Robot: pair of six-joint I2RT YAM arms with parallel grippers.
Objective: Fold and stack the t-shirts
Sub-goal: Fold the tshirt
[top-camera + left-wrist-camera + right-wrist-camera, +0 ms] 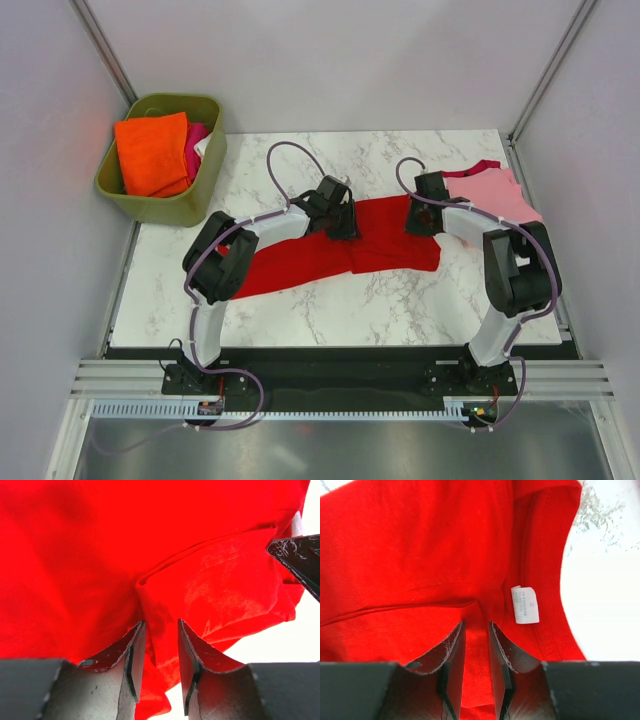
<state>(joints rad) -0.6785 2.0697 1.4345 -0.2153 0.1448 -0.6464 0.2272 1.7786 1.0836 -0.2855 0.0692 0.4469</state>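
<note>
**White marble-patterned table (390,300): 2 grippers closing on 1 bright red cloth t-shirt (385,245)**

Your left gripper (161,630) has its fingers drawn close on a raised fold of the red shirt, and the creases run into the narrow gap. Your right gripper (476,630) is closing on another ridge of the same cloth just beside the neckline, near a small white sewn-in label (525,605). From above, you see both grippers over the shirt, the left near its middle and the right at its right end. The shirt lies spread across the middle of the table. Right of it, partly behind your right arm, lies the light pink cloth t-shirt with dark pink trim (500,195). At the far-left corner sits an olive-green plastic tub (160,207) holding a folded orange cloth (152,152).
</note>
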